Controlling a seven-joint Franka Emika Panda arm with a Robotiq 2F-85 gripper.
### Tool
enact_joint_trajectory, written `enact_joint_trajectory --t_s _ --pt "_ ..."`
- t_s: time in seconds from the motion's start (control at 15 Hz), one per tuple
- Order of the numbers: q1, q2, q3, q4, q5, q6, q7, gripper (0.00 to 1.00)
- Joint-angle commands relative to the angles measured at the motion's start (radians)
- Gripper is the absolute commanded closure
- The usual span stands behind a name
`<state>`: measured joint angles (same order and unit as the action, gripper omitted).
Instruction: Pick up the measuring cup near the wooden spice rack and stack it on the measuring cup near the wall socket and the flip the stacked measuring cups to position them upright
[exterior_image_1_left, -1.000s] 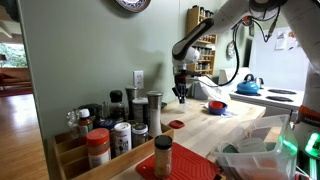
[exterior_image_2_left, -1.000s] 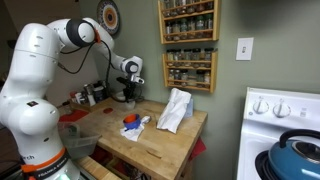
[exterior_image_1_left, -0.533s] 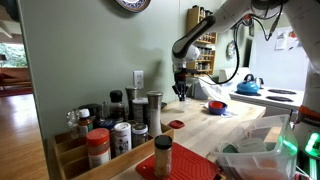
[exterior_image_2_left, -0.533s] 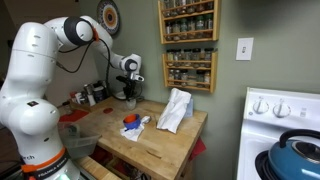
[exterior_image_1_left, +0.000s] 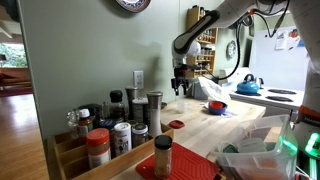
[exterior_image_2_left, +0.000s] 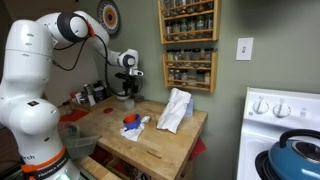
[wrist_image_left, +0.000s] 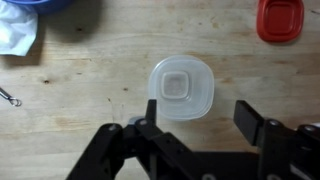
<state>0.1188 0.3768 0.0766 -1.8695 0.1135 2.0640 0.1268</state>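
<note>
In the wrist view a translucent white measuring cup (wrist_image_left: 181, 87) stands mouth-up on the wooden counter (wrist_image_left: 100, 70); a smaller square shape shows inside it, perhaps a second cup nested there. My gripper (wrist_image_left: 200, 125) hangs just above and to the near side of it, with the jaws wide apart and nothing between them. Both exterior views show the gripper (exterior_image_1_left: 180, 88) (exterior_image_2_left: 127, 93) raised over the counter's far end by the wall. The cup itself is small but visible there.
A red lid (wrist_image_left: 280, 18) lies on the counter beyond the cup, and a blue bowl (wrist_image_left: 35, 4) rests on a white cloth (wrist_image_left: 18, 32). Spice jars (exterior_image_1_left: 110, 125) crowd the near counter. A wall spice rack (exterior_image_2_left: 187, 45), a crumpled towel (exterior_image_2_left: 175, 108) and a stove (exterior_image_2_left: 285, 110) are nearby.
The gripper was shut low at the counter; now its jaws have spread and it has lifted a little, leaving the translucent cup standing on the wood.
</note>
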Motion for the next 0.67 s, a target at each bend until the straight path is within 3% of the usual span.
enact_joint_trajectory --t_s 0.0,0.4,0.47,0.6 --pt "0.010 -0.081 -0.008 -0.062 -0.035 0.055 0.039 0.00" --pt "0.007 -0.186 -0.009 -0.087 -0.110 0.049 0.038 0.00" --pt "-0.002 -0.125 0.000 -0.025 -0.075 0.028 0.023 0.00" --pt "-0.002 -0.154 0.000 -0.036 -0.088 0.028 0.023 0.00"
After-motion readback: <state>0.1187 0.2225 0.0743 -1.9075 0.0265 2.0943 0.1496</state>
